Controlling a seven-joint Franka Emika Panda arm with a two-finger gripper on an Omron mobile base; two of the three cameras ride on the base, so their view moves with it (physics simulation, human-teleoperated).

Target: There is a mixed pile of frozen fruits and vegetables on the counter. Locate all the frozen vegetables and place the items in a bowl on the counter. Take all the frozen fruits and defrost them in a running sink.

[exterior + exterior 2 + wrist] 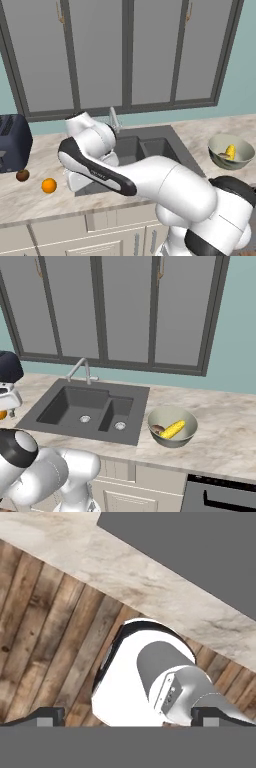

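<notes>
On the counter (pixel 30 200) left of the sink (pixel 145 147) lie the orange ball (pixel 49 185) and, further left, the dark brown round fruit (pixel 22 175). My gripper (pixel 76 184) hangs low at the sink's front left corner, just right of the orange ball and apart from it. In the hand view my gripper (pixel 131 717) is open, its tips wide apart with nothing held. The bowl (pixel 172 417) stands right of the sink (pixel 75 401) and holds the yellow corn cob (pixel 173 429) and the tan mushroom (pixel 157 429). The left base view shows the bowl (pixel 220 145) with the corn cob (pixel 230 150).
A dark blue toaster (pixel 12 142) stands at the far left behind the fruits. The silver faucet (pixel 114 120) rises behind the sink. The hand view looks down past the counter's front strip (pixel 150 592) onto wooden floor (pixel 45 637).
</notes>
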